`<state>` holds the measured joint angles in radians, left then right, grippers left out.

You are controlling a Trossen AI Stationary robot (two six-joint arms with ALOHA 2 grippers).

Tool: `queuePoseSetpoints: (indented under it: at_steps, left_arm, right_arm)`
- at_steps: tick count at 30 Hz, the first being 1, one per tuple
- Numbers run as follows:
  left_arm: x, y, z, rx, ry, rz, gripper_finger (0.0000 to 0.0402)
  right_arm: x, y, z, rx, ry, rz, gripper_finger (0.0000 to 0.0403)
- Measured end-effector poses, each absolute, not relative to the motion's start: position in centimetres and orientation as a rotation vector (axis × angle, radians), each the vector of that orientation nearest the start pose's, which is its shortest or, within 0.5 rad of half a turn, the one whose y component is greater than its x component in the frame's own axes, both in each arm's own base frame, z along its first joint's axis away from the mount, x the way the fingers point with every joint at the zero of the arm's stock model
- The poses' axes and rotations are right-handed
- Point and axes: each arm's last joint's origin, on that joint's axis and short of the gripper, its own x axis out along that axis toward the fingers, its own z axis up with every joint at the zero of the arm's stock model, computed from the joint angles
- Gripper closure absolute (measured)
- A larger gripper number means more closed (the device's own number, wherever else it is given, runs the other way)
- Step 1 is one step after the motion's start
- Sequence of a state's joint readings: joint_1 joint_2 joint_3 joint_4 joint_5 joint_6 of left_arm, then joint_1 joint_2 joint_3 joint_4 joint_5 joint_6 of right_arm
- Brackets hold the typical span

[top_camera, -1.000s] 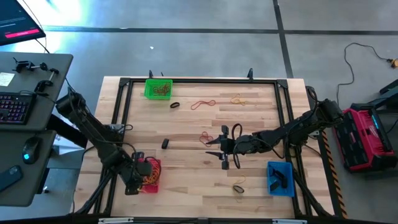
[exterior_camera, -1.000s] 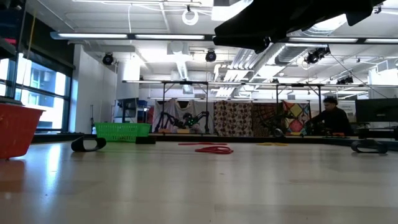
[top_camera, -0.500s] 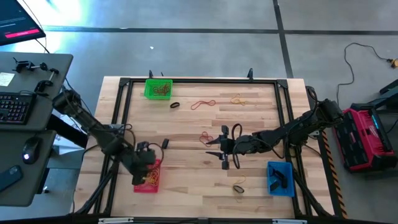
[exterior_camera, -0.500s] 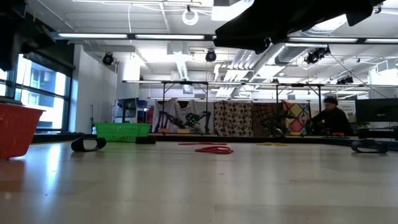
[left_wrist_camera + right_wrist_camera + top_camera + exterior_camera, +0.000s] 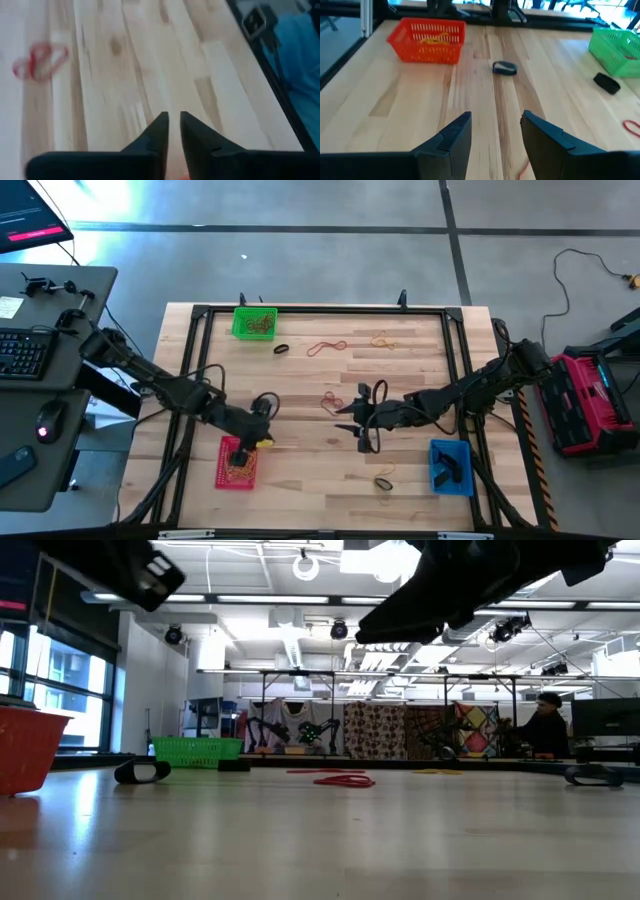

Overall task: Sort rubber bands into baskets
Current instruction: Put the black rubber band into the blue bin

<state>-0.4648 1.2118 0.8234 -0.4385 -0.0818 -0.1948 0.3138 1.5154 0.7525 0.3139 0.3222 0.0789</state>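
- Baskets first: I see the green basket at the table's far edge on the left arm's side, the red basket near the front on that same side, and the blue basket at the front on the right arm's side.
- My left gripper hangs just beyond the red basket; in its wrist view the fingers sit almost together, only a thin slit between them, nothing in them.
- My right gripper hovers mid-table, fingers spread apart and empty.
- Red rubber bands lie near the far edge, more red ones just beside the right gripper.
- A black band rests on bare wood near the red basket, which holds yellowish bands.
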Motion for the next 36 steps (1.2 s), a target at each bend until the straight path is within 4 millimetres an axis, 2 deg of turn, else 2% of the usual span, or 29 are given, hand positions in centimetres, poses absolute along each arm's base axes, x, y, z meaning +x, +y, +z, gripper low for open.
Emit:
queuePoseSetpoints:
  at_steps: [4, 8, 14, 18, 21, 25, 30, 36]
  left_arm:
    - [22.5, -9.9, 23.1, 0.066, 0.725, -0.332, 0.0396]
    - [23.0, -8.9, 21.6, 0.022, 0.604, -0.381, 0.0397]
    - [23.1, -7.6, 20.3, -0.003, 0.533, -0.341, 0.0401]
    - [23.1, -7.2, 20.1, 0.032, 0.444, -0.31, 0.0401]
    - [22.9, -6.7, 19.4, 0.049, 0.361, -0.329, 0.0401]
    - [22.5, -5.5, 18.7, -0.004, 0.281, -0.39, 0.0401]
    - [22.2, -4.5, 18.0, -0.049, 0.272, -0.363, 0.0401]
    - [22.2, -4.5, 18.0, -0.053, 0.269, -0.363, 0.0401]
  right_arm:
    - [29.5, 8.6, 19.6, -0.031, 0.471, -0.038, 0.0242]
    - [28.4, 8.4, 19.3, 0.023, 0.628, -0.035, 0.0242]
    - [25.5, 7.3, 21.9, 0.055, 0.99, -0.208, 0.0242]
    - [23.9, 6.8, 22.7, 0.027, 1.172, -0.301, 0.0242]
    - [22.8, 6.4, 22.2, 0.036, 1.306, -0.299, 0.0242]
    - [21.5, 5.1, 20.7, 0.071, 1.435, -0.382, 0.0242]
    - [20.1, 2.5, 18.3, 0.136, 1.569, -0.466, 0.0242]
    - [18.6, -0.7, 16.3, 0.198, 1.675, -0.509, 0.0242]
